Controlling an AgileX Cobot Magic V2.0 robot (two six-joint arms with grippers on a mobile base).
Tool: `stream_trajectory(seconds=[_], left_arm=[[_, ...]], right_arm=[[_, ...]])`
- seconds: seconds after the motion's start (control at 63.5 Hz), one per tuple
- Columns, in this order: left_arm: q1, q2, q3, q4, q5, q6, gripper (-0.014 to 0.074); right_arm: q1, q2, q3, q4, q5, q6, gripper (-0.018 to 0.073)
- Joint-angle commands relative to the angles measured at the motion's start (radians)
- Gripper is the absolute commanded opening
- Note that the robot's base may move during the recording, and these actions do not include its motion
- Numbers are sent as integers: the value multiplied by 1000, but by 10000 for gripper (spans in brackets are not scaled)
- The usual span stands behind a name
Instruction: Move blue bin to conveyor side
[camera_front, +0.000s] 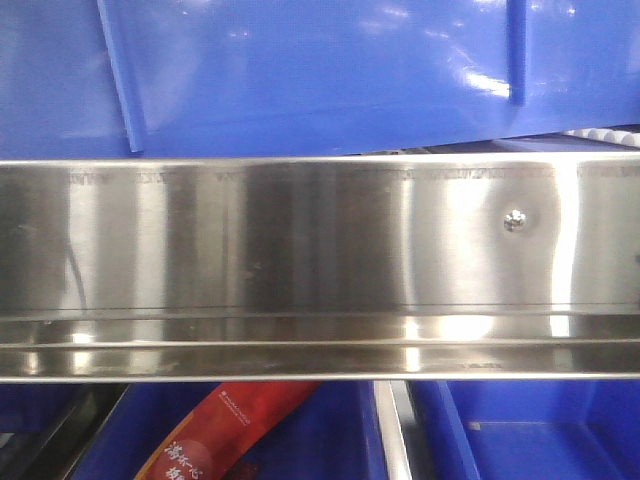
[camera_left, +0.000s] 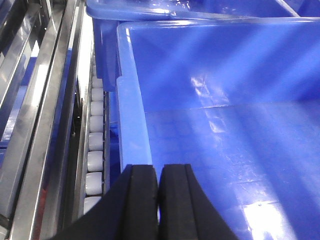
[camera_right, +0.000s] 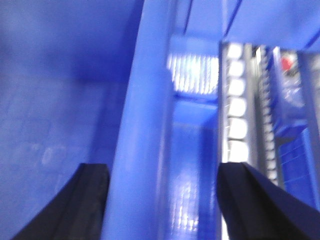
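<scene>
**Bin on the roller rack, both grasps yet to be made**

Front view: the blue bin (camera_front: 320, 70) fills the top of the picture, its ribbed wall just above a steel rail (camera_front: 320, 250). A red packet (camera_front: 230, 430) shows below the rail. No conveyor appears in any view, so I judge the whole transfer is left to do.

Left wrist view: the left gripper (camera_left: 158, 200) has its jaws clenched together with nothing visible between them, right at the bin's rim (camera_left: 132, 115). White rollers (camera_left: 95, 150) run close along the outside of that wall. A second blue bin (camera_left: 130, 15) sits hard against the far end, so room there is tight.

Right wrist view: the picture is blurred, but the right gripper (camera_right: 162, 170) seems released, with its jaws wide apart astride the rim and not gripping it. Rollers flank this wall too, leaving only a narrow gap for the outer jaw.
</scene>
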Motion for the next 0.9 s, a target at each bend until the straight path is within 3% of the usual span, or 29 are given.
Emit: stream_trajectory(seconds=[0.0, 0.346, 0.598, 0.724, 0.882], left_arm=[[1, -2, -12, -5, -10, -1, -8], [1, -2, -12, -5, -8, -1, -8], [1, -2, -12, -5, -8, -1, -8], [1, -2, -10, -5, -8, -1, -8], [1, -2, 12, -5, 3, -1, -8]], right_arm=[[4, 1, -5, -3, -11, -8, 338], [14, 15, -5, 11, -11, 21, 339], [76, 15, -5, -127, -11, 36, 339], [109, 15, -5, -134, -11, 43, 339], [91, 15, -5, -136, -11, 62, 339]])
